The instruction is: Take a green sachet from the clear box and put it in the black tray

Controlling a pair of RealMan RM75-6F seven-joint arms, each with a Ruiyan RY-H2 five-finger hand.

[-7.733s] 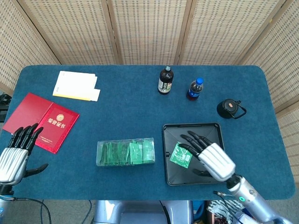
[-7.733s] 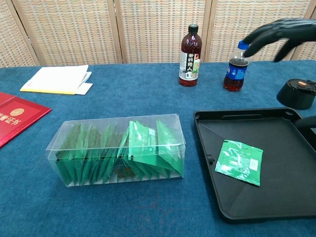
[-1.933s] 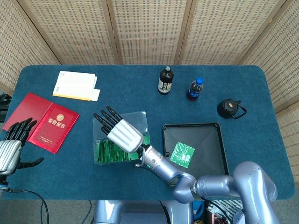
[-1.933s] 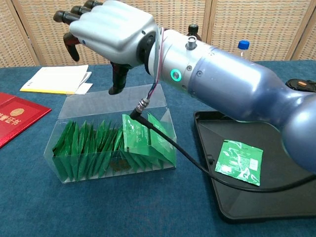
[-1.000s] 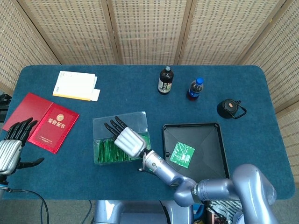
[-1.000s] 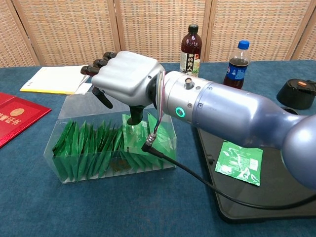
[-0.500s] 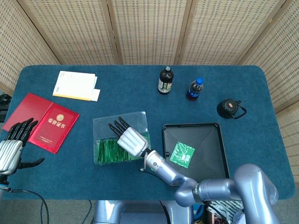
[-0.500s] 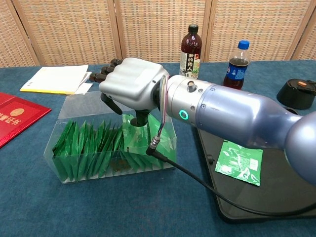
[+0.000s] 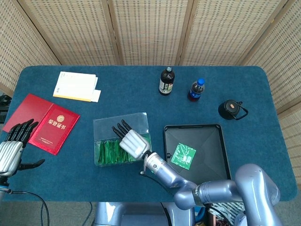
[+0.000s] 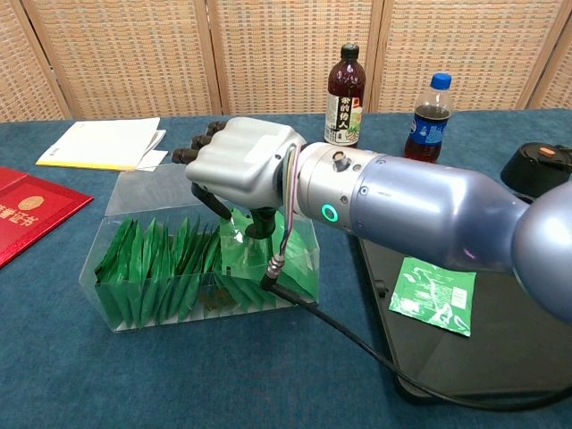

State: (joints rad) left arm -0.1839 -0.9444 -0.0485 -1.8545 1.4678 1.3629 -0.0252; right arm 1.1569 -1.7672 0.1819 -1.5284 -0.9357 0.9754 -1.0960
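Note:
The clear box (image 9: 120, 123) stands mid-table with its lid open, filled with several upright green sachets (image 10: 152, 268). My right hand (image 10: 241, 165) is down inside the box's right part. Its thumb and a finger are still apart at the top of one upstanding green sachet (image 10: 234, 241), which still stands among the others. In the head view the right hand (image 9: 133, 143) covers that end of the box. The black tray (image 9: 193, 126) lies to the right and holds one green sachet (image 9: 183, 156). My left hand (image 9: 9, 155) hovers over the table's near left edge, fingers apart, holding nothing.
A dark tea bottle (image 9: 165, 81) and a cola bottle (image 9: 195, 89) stand at the back, a black round pot (image 9: 231, 109) to their right. A red certificate (image 9: 44, 123) and a white booklet (image 9: 75, 86) lie at the left. A wrist cable (image 10: 295, 295) hangs before the box.
My right hand has come from the tray to the box, whose lid now stands open, and sunk into it. Its thumb and finger have come to a sachet's top. The left hand stayed put.

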